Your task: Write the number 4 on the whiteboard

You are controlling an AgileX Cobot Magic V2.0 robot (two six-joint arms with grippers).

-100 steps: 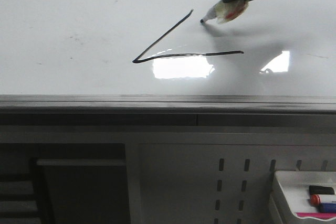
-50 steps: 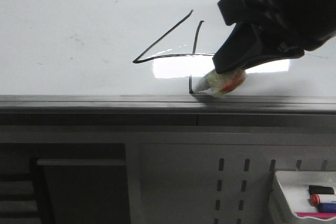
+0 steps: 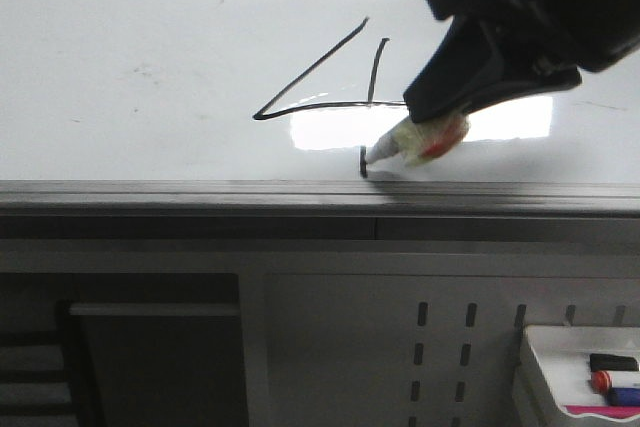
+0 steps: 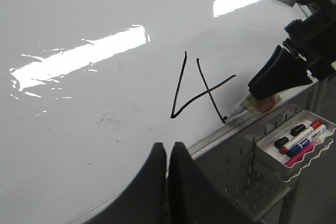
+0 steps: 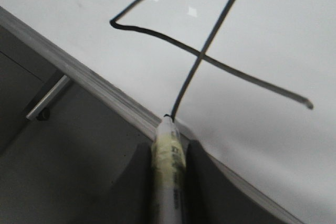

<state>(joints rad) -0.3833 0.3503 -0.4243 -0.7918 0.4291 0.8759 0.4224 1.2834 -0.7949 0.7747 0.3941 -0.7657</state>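
Observation:
The number 4 (image 3: 330, 82) is drawn in thin black lines on the whiteboard (image 3: 150, 27): slanted stroke, horizontal bar, and a vertical stroke down to the board's near edge. It also shows in the left wrist view (image 4: 202, 90) and the right wrist view (image 5: 202, 56). My right gripper (image 3: 455, 117) is shut on a white marker (image 3: 410, 147) wrapped in yellowish tape; the marker's tip sits at the bottom end of the vertical stroke, by the grey edge rail (image 3: 200, 195). In the right wrist view the marker (image 5: 169, 166) lies between the fingers. My left gripper (image 4: 167, 150) is shut and empty, above the board's edge, left of the 4.
A white tray (image 3: 560, 372) with several markers hangs on the grey perforated panel (image 3: 440, 347) below the rail at the right; it also shows in the left wrist view (image 4: 294, 145). Bright light reflections lie on the board (image 3: 345, 127).
One second ago only the slanted stroke and bar existed, marker at the top. The right gripper drew the vertical stroke downward; since half a second ago the tip rose slightly at the stroke's bottom.

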